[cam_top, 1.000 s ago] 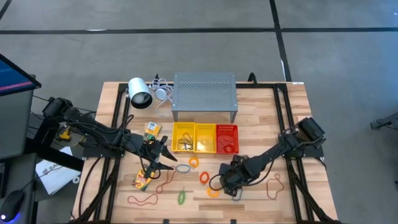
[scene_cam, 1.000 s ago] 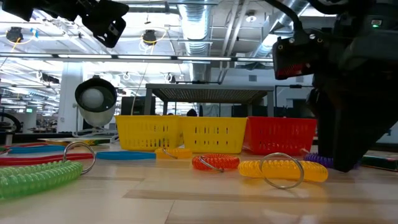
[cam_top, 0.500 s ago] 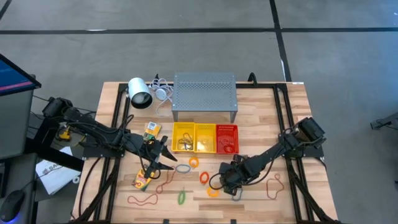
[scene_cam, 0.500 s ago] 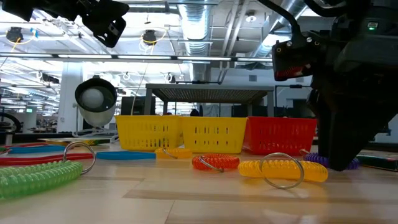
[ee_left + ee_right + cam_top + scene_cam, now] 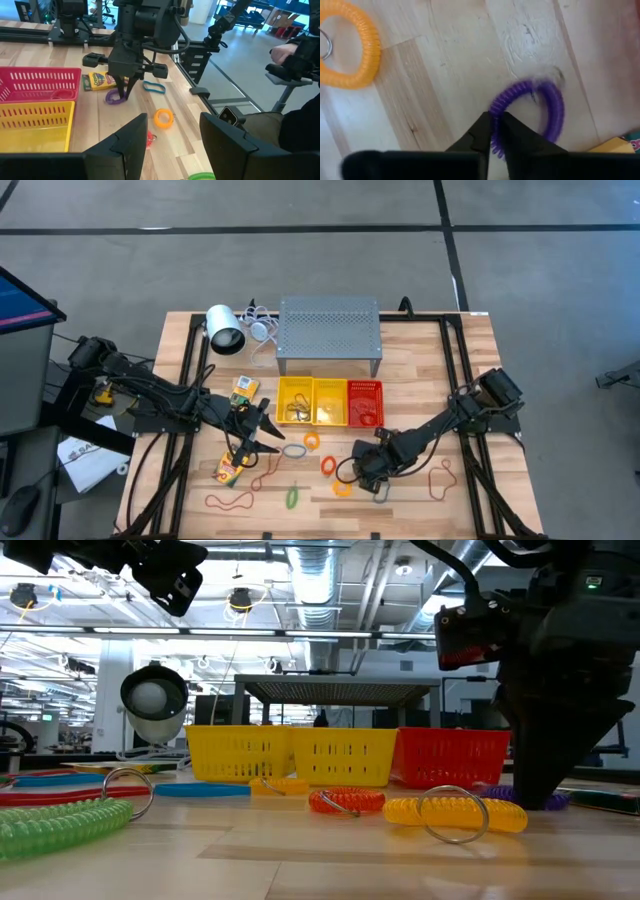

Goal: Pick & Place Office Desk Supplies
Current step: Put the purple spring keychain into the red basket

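Pinching the purple coil ring [image 5: 540, 112] on the wooden table [image 5: 420, 350], the right gripper [image 5: 492, 132] stands tip-down in front of the red basket [image 5: 365, 402].

Its fingers are clenched on the ring's near edge, the ring lying flat on the wood just beside an orange coil ring [image 5: 350, 47] and a crayon box [image 5: 102, 80]. The left gripper [image 5: 172, 132] hangs with fingers partly open and nothing between them, near the yellow baskets [image 5: 310, 400], above another crayon box [image 5: 231, 469].
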